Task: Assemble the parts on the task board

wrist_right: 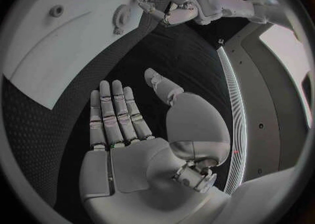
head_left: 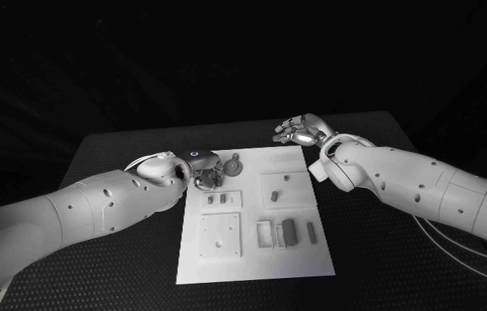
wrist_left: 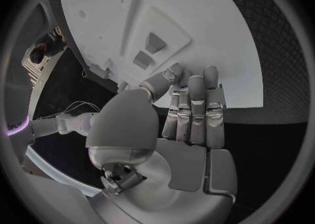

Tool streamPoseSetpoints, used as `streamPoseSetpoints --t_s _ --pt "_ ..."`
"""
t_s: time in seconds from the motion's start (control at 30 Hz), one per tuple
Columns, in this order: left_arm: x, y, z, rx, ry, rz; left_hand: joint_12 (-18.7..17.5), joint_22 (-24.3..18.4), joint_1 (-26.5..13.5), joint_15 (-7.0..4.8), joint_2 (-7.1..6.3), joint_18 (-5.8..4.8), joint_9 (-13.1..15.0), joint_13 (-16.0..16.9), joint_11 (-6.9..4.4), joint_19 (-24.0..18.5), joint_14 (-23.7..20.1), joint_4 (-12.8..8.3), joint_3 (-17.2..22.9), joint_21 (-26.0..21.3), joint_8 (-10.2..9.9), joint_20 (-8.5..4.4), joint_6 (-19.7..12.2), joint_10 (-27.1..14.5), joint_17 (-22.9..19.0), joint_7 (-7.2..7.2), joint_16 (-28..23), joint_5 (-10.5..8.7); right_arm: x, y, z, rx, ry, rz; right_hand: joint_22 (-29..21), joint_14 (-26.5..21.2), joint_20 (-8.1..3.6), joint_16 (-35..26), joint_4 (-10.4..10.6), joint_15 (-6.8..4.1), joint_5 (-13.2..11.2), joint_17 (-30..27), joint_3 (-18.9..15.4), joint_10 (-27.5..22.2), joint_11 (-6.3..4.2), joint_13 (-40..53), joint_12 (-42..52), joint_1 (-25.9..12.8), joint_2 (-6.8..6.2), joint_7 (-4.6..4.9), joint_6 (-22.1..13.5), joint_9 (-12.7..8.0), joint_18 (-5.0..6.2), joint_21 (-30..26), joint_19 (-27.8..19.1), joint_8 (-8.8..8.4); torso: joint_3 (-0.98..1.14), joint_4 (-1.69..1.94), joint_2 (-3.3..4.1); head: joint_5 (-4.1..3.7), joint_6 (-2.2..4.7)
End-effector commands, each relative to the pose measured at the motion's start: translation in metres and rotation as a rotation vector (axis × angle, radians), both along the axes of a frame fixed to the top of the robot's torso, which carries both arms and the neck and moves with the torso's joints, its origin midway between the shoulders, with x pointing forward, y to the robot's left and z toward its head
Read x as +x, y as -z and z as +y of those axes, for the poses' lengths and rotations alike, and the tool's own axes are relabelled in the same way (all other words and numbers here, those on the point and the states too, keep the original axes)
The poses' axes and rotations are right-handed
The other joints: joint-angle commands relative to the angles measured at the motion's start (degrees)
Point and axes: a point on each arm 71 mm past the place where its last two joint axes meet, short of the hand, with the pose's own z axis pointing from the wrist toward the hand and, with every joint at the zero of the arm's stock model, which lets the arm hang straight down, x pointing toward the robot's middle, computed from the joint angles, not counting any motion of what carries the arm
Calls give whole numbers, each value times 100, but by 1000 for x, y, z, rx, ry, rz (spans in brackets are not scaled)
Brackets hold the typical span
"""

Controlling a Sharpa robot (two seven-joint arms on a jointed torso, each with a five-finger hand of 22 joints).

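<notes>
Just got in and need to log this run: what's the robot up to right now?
It is working at a white task board on a black table, where small grey parts lie. The left hand is over the board's far left corner, close to a small gear, fingers nearly closed around a small grey part. The right hand is open and empty above the table, just past the board's far right corner.

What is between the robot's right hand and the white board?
Nothing but bare black table. In the right wrist view, the open right hand hangs over dark tabletop, and the task board starts a little way past its fingers.
</notes>
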Motion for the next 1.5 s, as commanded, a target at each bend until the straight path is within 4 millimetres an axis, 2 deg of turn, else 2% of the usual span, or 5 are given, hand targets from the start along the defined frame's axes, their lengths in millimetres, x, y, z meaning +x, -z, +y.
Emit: streamPoseSetpoints --t_s 0.03,0.77,1.13,1.4,1.5 --pt "0 2 0 5 -5 14 -48 17 13 10 -99 107 -17 -13 11 -50 -55 -10 34 -37 -40 -3 -77 -90 -10 18 31 -7 0 0 1 1 -12 2 6 39 14 -39 3 4 -11 -2 -45 34 10 -11 -37 10 -6 134 -36 -8 -58 -39 -44 10 -7 3 1 -3 -1" --pt "2 1 9 8 -36 2 -101 60 139 78 -269 169 -78 -20 82 -59 -122 -18 18 -102 -152 69 -346 -271 -25 134 88 -8 0 0 0 -1 -9 8 29 -32 32 -122 4 44 -11 -12 -66 17 22 -86 -49 5 -23 142 -58 -23 -82 -97 -126 6 -11 5 3 -5 -2" --pt "5 -3 27 -38 -77 -35 -97 71 202 86 -323 183 -91 -12 89 -46 -126 -17 33 -121 -174 82 -422 -296 -35 168 105 -7 1 1 -4 -69 -45 -13 49 -6 28 -123 -6 40 -11 0 -45 25 22 -115 -42 62 3 135 -45 -23 -74 -98 -119 18 -9 0 6 -15 41" --pt "8 -29 43 -215 -154 -46 -96 -6 75 137 -412 137 -90 -1 134 -232 -298 2 50 -314 -160 149 -469 -345 -171 189 -112 14 -2 6 -8 -226 -148 -8 103 109 19 -101 -13 -10 -11 42 -27 319 -99 -158 51 155 41 15 260 26 -34 -79 -26 189 -8 16 -14 -11 87" --pt "11 -41 52 -316 -218 -10 -92 -204 -3 215 -445 59 -80 13 185 -514 -525 -2 113 -633 -138 230 -515 -396 -389 200 -524 12 -4 6 -10 -317 -197 -33 122 246 5 -38 -13 -67 -10 85 -20 412 -130 -198 34 180 36 -9 315 23 9 -45 87 211 -6 11 -16 -9 98"
